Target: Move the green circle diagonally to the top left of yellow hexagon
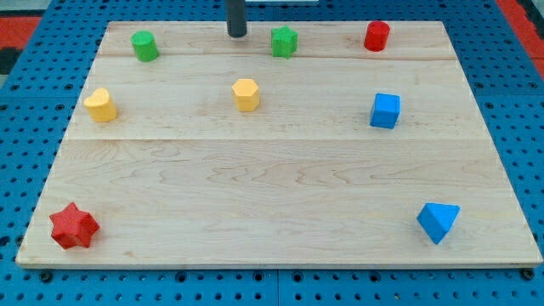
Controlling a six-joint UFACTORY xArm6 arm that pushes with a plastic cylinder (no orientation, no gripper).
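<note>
One green circle (145,46) far left of my tip (237,35), yellow hexagon (246,94) below tip, no pincer in view.

Bright, even light is falling from above, giving the pale wooden worktop (280,178) no glare. Soft, short shadows are sitting under the blocks. Everything is staying in focus, with edges only slightly soft.

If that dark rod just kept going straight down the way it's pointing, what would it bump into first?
Only the wooden board itself: my tip points down at bare wood near the view's top edge, between the green circle and the green star-like block, touching neither.
</note>
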